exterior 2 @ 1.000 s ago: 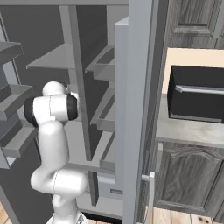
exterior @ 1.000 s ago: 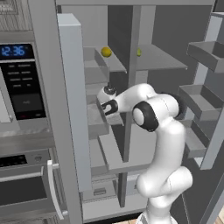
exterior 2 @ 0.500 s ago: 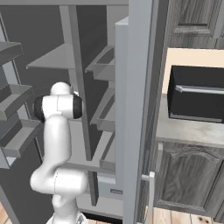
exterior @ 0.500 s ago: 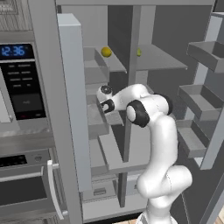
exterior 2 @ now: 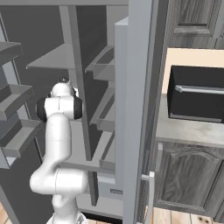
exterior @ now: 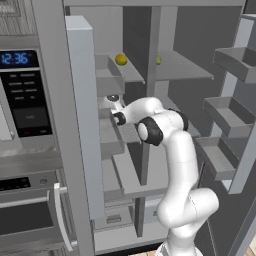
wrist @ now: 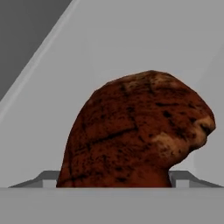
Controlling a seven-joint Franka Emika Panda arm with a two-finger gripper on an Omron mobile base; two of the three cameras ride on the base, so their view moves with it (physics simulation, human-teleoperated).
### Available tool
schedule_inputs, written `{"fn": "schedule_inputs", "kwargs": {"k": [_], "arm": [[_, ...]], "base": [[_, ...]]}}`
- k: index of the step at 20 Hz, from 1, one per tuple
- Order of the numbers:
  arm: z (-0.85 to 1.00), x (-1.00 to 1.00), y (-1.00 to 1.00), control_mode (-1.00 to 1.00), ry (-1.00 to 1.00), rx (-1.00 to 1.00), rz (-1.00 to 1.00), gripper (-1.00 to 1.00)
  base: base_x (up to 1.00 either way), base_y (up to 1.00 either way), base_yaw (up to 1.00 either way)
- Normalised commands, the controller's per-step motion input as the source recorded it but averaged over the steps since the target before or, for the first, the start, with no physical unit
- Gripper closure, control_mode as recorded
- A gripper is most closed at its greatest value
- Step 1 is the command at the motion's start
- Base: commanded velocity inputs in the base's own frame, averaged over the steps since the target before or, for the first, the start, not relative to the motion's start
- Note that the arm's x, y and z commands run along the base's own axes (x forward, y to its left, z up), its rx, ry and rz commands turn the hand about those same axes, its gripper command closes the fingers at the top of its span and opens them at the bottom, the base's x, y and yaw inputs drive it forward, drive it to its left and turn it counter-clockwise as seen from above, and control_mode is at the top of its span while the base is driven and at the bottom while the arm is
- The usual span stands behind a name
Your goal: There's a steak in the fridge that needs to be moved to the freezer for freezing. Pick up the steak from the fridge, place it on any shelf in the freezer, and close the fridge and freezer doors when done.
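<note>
The steak [wrist: 135,131], a dark red-brown lump, looms close in the hand view and rests on a grey shelf [wrist: 144,39] of the fridge. My gripper [wrist: 114,179] is open, with one fingertip [wrist: 49,177] showing on each side of the steak's base. In the left base view the gripper [exterior: 111,101] reaches into the left half of the unit, just behind the open fridge door [exterior: 82,125]. The freezer's shelf [exterior: 182,67] spans the right half, and its open door [exterior: 227,125] with inner bins stands at the right.
A yellow ball [exterior: 120,59] and a yellow-green ball [exterior: 158,60] lie on the upper shelves. A black wall oven with a clock [exterior: 20,90] flanks the unit on the left. A black microwave [exterior 2: 197,94] sits on the counter to the right.
The hand has pushed further left and deeper onto the fridge shelf, and the elbow has swung with it. The fingers have started to narrow around the steak.
</note>
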Motion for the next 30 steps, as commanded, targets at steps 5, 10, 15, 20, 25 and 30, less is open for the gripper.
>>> {"fn": "schedule_inputs", "kwargs": {"k": [5,10,15,20,25,30], "arm": [[-0.97,0.04,0.00,-1.00,0.02,0.00,0.00,1.00],[-0.96,-0.47,0.02,-1.00,-0.11,0.02,0.00,1.00],[-0.59,-0.91,-0.29,-1.00,-0.10,0.02,0.00,1.00],[0.04,-0.99,-0.02,-1.00,0.00,0.00,0.00,1.00],[0.43,-1.00,-0.09,-1.00,0.00,0.00,0.00,1.00],[0.79,-0.87,-0.17,-1.00,0.00,-0.01,-0.03,1.00]], "base": [[0.00,0.00,0.00],[0.00,0.00,0.00],[0.00,0.00,0.00],[0.00,0.00,0.00],[0.00,0.00,0.00],[0.00,0.00,0.00]]}}
